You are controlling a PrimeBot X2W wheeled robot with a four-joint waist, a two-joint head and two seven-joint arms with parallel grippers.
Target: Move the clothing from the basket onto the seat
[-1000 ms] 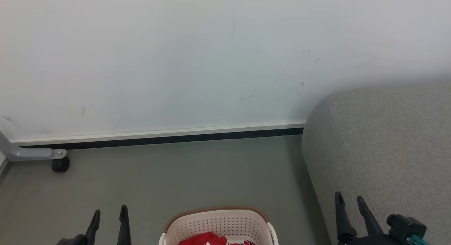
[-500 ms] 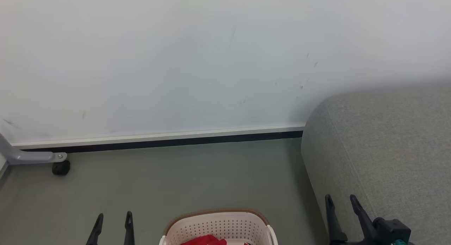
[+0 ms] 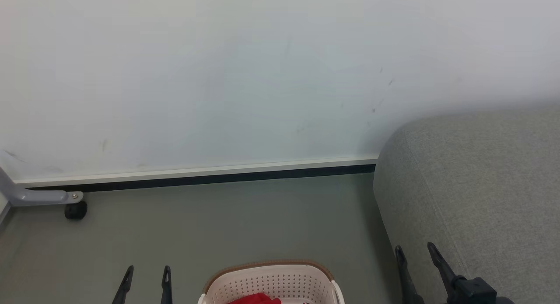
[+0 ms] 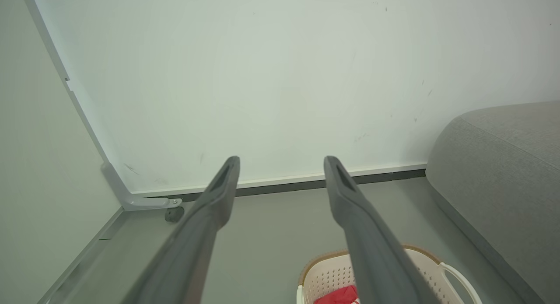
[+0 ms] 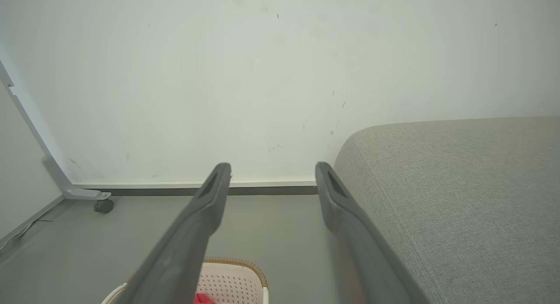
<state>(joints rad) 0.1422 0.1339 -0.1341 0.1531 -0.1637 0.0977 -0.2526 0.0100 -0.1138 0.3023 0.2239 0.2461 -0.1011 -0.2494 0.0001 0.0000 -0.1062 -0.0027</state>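
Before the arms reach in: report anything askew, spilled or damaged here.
Nothing serious stands out. The cream-white perforated plastic basket with brown rim stands upright on the grey floor, the red clothing inside it, none spilled. The grey fabric sofa looks intact. Only faint dark scuff marks speckle the white wall.

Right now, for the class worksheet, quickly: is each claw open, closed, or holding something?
Dark, long-fingered left claw: open, holding nothing.
Dark, long-fingered right claw: open, holding nothing.
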